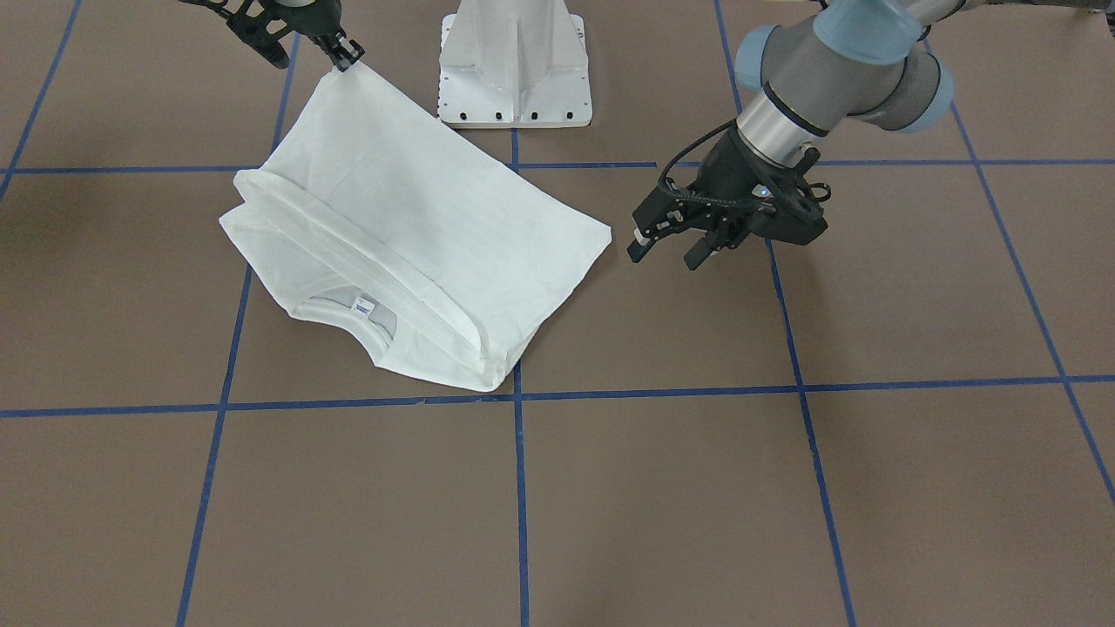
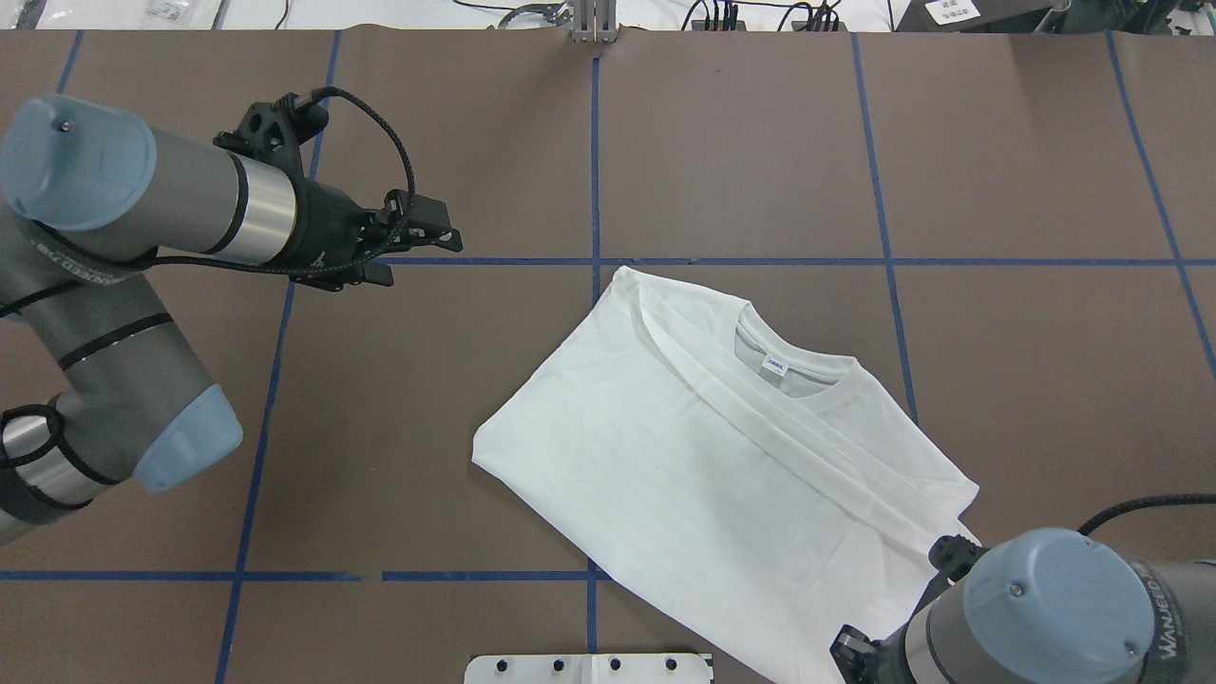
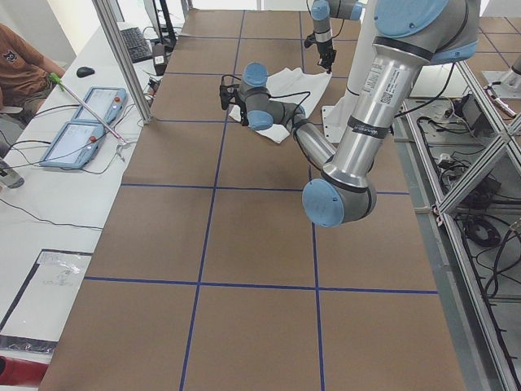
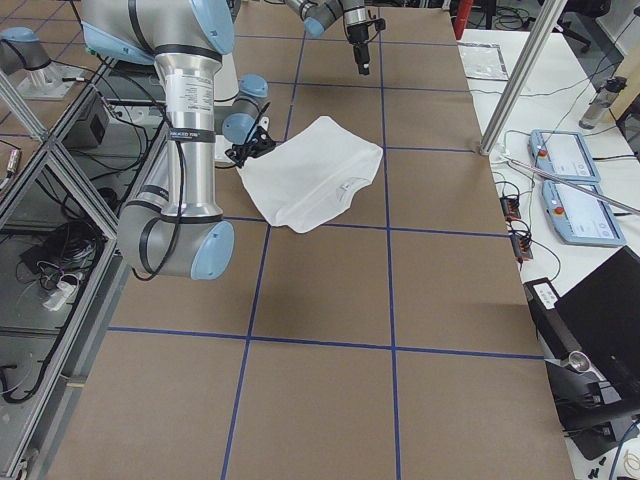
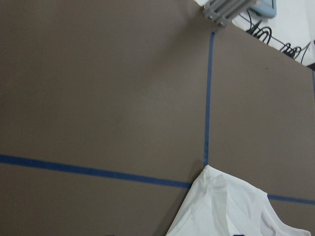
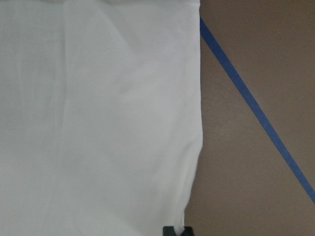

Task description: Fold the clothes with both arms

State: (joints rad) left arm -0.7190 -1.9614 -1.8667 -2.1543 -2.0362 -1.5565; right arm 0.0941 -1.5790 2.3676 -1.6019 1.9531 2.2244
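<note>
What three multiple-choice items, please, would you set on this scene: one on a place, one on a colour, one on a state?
1. Where is the left gripper?
A. Over bare table, apart from the shirt
B. Pressed on the shirt
C. Under the shirt

2. What colour are the table's lines?
A. Red
B. Blue
C. Yellow

3. How is the right gripper?
A. Open, high above the shirt
B. Shut on the shirt's corner
C. Resting on bare table

Key:
1 A: a strip of table shows between it and the shirt's edge.
2 B: the grid is blue tape.
3 B: the corner is drawn up into its closed tips.
</note>
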